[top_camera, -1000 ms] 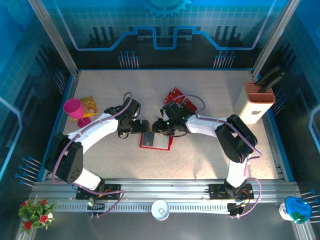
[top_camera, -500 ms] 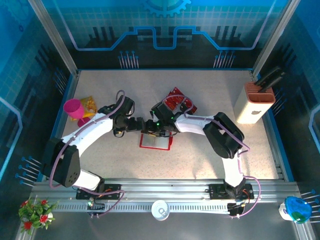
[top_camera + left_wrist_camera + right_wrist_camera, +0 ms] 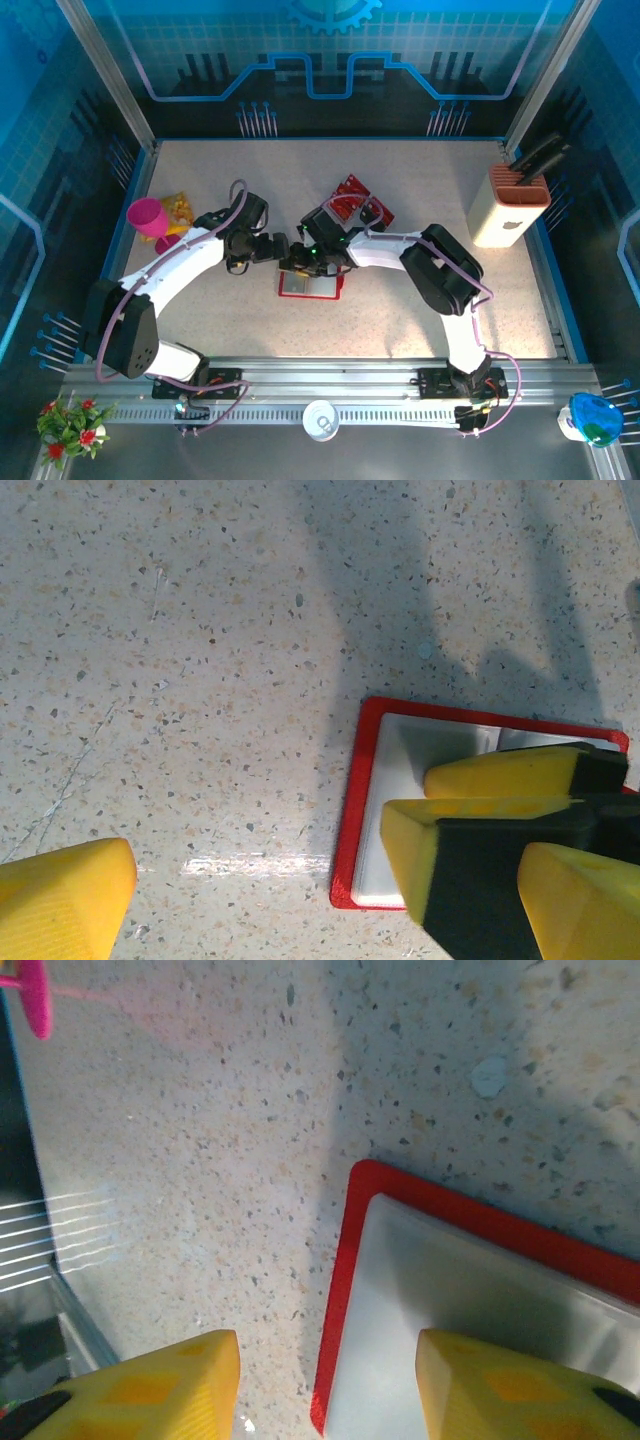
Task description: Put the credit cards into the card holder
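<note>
The card holder point(image 3: 312, 285) is seen lying open and flat on the worktop point(image 3: 400, 320), approx. in the middle, in front of both arms. Its pale inside is turned up and framed by a red rim. The credit cards point(image 3: 352, 197) are found as a small red-and-black heap farther back, just behind the right arm and apart from the holder; their number cannot be told.

The left tool point(image 3: 287, 252) is held at the holder's far left corner w/ its jaws spread fully wide, and nothing is gripped btw. them. In the left wrist view its fingers point(image 3: 65, 900) are seen far apart, well above the worktop.

The right tool point(image 3: 303, 263) is placed just beside it, over the same corner. Its jaws are opened approx. half-way and nothing is held. In the right wrist view one finger is seen over bare worktop and the other over the pale inside, w/ the red rim running btw. them.

A pink cup point(image 3: 147, 217) and a yellow packet point(image 3: 180, 207) are seen at the left side, and a beige slotted block point(image 3: 515, 205) at the far right.
</note>
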`<state>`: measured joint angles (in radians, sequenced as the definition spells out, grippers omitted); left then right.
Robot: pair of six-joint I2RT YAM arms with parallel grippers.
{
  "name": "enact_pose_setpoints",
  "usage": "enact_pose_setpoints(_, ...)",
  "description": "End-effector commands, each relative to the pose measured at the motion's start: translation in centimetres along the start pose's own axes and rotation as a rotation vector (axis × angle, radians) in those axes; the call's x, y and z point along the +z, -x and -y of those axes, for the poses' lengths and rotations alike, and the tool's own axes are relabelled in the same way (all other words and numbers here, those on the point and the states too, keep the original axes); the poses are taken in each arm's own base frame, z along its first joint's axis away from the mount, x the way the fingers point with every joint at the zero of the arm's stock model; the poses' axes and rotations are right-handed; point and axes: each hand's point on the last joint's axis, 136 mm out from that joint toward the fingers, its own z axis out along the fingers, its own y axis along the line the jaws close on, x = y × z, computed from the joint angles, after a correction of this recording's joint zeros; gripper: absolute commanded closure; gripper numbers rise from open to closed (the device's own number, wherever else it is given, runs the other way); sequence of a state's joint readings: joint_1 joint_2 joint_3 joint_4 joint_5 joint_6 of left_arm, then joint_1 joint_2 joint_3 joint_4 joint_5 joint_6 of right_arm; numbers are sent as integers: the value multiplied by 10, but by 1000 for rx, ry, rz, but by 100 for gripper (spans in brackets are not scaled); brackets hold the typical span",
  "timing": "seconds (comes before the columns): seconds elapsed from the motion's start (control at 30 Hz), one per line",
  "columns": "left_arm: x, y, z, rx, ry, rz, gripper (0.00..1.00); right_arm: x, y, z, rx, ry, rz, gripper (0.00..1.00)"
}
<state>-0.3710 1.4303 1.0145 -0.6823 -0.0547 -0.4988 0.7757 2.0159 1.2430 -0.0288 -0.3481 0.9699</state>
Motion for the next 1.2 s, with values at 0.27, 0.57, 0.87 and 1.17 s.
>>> enact_pose_setpoints(0.27, 2, 2, 5, -12, -37, 2, 1, -116, 68, -39, -64, 158, 200, 49)
enact_pose_setpoints(0.57, 14, 2, 13, -12, -57, -31, 1, -199, 104, 32, -156, -288, 262, 51)
enact_pose_setpoints(0.87, 24, -10, 10, -18, -67, -69, 1, -220, 116, 75, -318, -644, 144, 63)
enact_pose_setpoints(1.17, 23, -14, 3, -9, -43, -66, 1, -214, 125, 90, -403, -793, 63, 69)
